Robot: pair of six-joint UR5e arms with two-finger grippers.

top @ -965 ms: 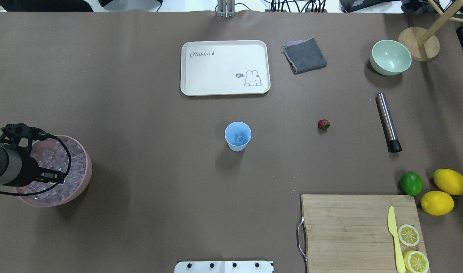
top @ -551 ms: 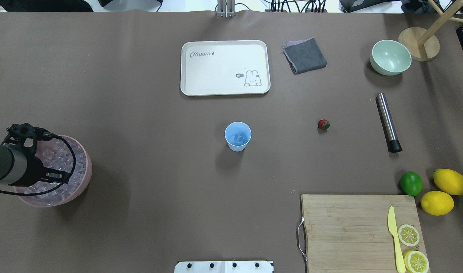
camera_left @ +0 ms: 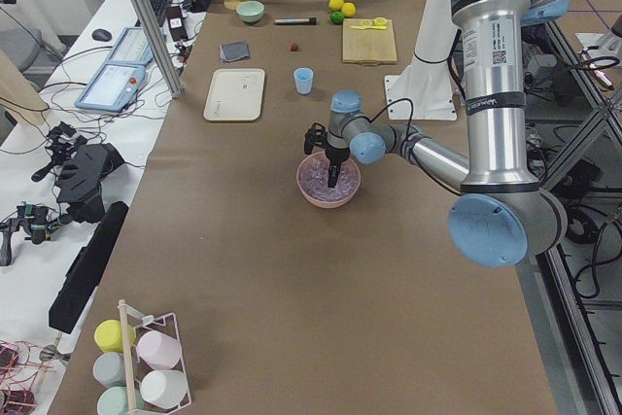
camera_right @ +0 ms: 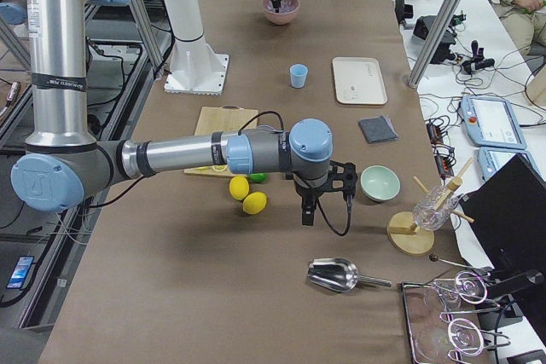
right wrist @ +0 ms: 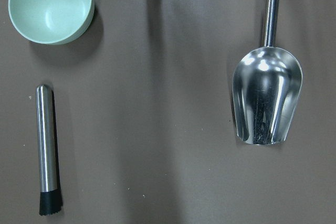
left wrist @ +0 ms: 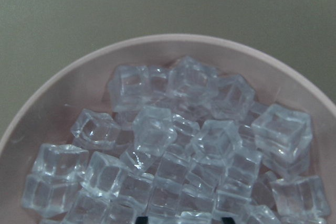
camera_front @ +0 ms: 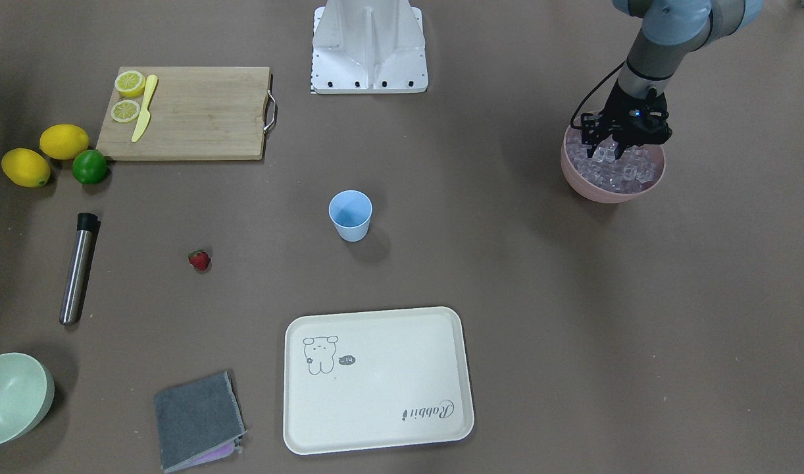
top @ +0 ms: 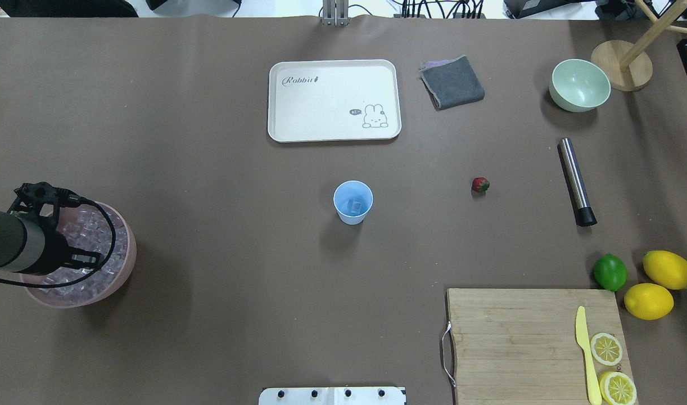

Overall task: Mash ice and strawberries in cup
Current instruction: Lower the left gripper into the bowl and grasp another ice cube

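Left gripper (camera_front: 604, 155) lowered into the ice (left wrist: 157, 129) in the pink bowl (camera_front: 612, 195), fingers spread apart.
Cup (top: 353, 202) stands mid-table, one cube inside; strawberry (top: 480, 184) lies apart on the table. Right gripper (camera_right: 307, 215): wide open and empty.

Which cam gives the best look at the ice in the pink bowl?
Left wrist: the ice fills the frame, single cubes distinct inside the bowl. Front view shows it small, with the left claw in it. Overhead, the arm covers part of it. Side views show only a pale patch.
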